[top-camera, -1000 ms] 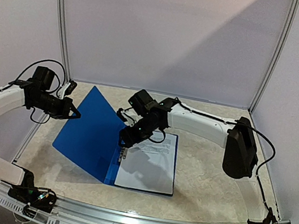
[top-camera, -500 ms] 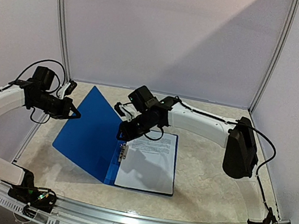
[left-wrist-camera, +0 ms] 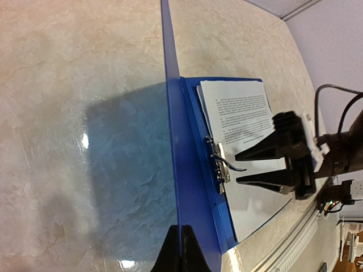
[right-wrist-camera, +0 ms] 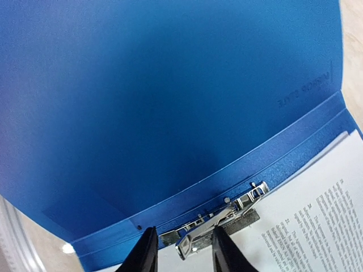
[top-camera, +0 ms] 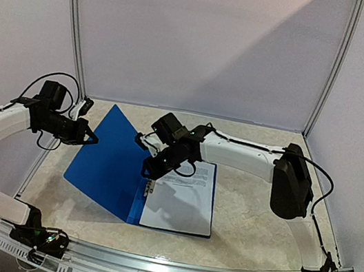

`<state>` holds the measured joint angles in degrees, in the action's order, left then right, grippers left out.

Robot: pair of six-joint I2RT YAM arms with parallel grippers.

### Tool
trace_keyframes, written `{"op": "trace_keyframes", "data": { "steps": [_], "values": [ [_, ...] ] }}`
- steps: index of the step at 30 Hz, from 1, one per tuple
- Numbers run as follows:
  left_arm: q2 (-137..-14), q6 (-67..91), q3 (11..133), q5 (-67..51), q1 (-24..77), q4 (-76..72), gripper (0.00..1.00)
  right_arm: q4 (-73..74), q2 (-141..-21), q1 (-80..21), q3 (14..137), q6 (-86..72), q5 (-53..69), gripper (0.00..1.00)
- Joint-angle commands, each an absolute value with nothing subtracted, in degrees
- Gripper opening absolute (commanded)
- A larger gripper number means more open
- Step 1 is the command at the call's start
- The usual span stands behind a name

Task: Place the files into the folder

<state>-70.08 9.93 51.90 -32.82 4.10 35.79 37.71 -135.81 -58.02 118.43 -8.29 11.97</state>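
Overhead, we see the folder (top-camera: pixel 109 160) lying open on the counter (top-camera: pixel 251 221), its back panel flat and its cover raised at a slant toward the left. We find the left hand (top-camera: pixel 89 138) clenched on the cover's outer edge, holding it up. The files (top-camera: pixel 185 199) rest on the flat panel, just beside the spine, with black lines of text showing on the top sheet. The right hand (right-wrist-camera: pixel 182 238) hangs over the metal clip (right-wrist-camera: pixel 227 211) at the spine, its fingers (right-wrist-camera: pixel 144 249) parted and set either side of the clip's lever; we cannot tell whether they press it.
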Motion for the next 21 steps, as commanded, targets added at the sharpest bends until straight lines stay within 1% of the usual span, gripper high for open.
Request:
{"op": "trace_keyframes", "data": {
  "steps": [1,4,6,10,13,15,17,18,21],
  "values": [
    [-69.43,9.72,51.38,-33.22,3.47,35.01,0.00,29.00,-132.10,-59.66,110.27,0.14,8.36,0.39],
    [-69.50,9.58,51.46,-33.24,3.51,35.06,0.00,17.35,-126.37,-59.70,101.60,5.32,9.15,0.45],
    [-69.50,9.62,51.42,-33.25,3.45,35.14,0.00,12.73,-123.80,-59.74,97.92,7.90,10.19,0.48],
    [-69.43,9.41,51.42,-33.14,3.43,35.19,0.00,14.35,-122.50,-59.71,98.48,12.33,10.98,0.55],
    [-69.35,9.40,51.43,-32.97,3.42,35.27,0.00,17.21,-122.52,-59.84,98.70,18.99,10.11,0.56],
    [-69.26,9.37,51.42,-32.92,3.43,35.39,0.00,18.48,-122.45,-59.83,98.21,23.67,9.77,0.53],
    [-69.17,9.28,51.48,-32.87,3.35,35.45,0.00,19.05,-122.58,-59.80,97.37,30.22,9.53,0.41],
    [-69.21,9.31,51.50,-32.87,3.30,35.45,0.00,18.77,-122.89,-59.83,97.15,33.16,8.77,0.37],
    [-69.41,9.25,51.44,-32.91,3.16,35.47,0.00,19.61,-124.71,-59.84,99.15,36.91,6.60,0.35]
  ]
}}
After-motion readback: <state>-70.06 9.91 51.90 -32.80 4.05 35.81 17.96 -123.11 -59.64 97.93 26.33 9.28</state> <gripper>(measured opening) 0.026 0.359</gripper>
